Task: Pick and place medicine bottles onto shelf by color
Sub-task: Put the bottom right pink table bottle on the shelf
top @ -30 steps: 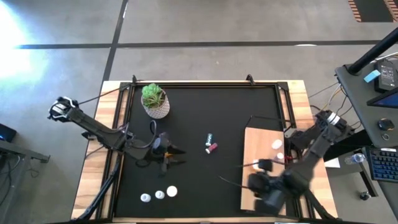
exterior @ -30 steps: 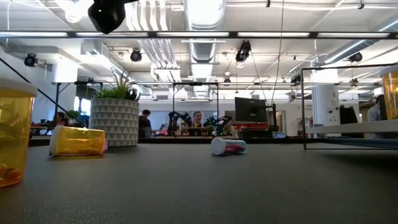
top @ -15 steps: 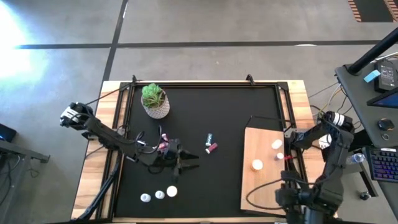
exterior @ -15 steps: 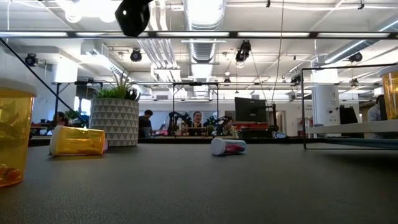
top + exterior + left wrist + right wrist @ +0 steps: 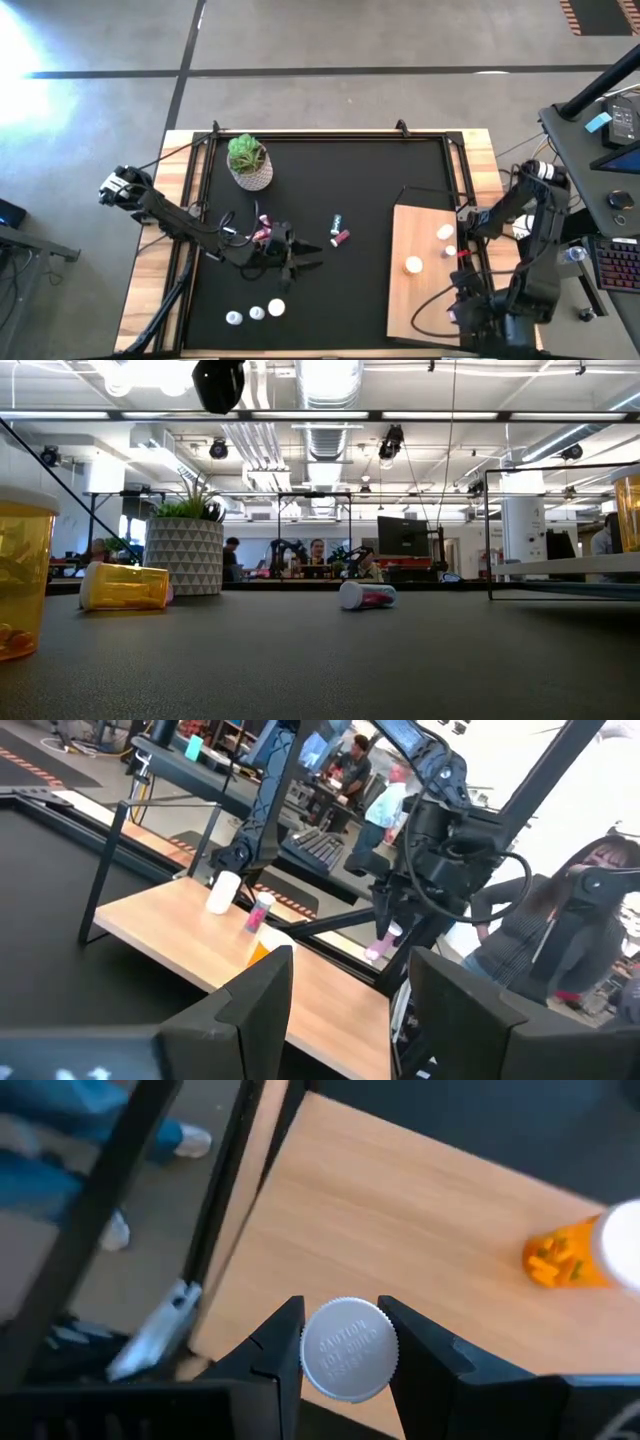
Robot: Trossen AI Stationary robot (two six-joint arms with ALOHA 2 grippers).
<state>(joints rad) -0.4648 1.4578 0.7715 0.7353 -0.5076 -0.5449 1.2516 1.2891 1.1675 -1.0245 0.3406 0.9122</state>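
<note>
I have the left gripper (image 5: 305, 258) out over the middle of the black mat (image 5: 370, 190), its jaws spread apart with nothing between them; its fingers (image 5: 260, 1005) frame the shelf beyond. The right gripper (image 5: 342, 1350) sits low at the near right edge of the table, beside the shelf (image 5: 425, 305), and in the right wrist view its jaws are clamped on a white-capped bottle (image 5: 349, 1348), cap facing the camera.

On the shelf I count 3 bottles from above: 1 amber bottle (image 5: 413, 265) toward its middle, a white bottle (image 5: 444, 232) and a pink bottle (image 5: 451, 251) near its far right side. A pink bottle (image 5: 341, 237) lies on its side mid-mat, just beside a teal-banded bottle (image 5: 337, 220). 3 white-capped bottles (image 5: 256, 313) stand in a row at the mat's near left. Another small pink bottle (image 5: 263, 219) lies next to the left arm. The potted plant (image 5: 248, 161) stands at the far left. In the low view an amber bottle (image 5: 125, 587) lies on its side before the plant.
</note>
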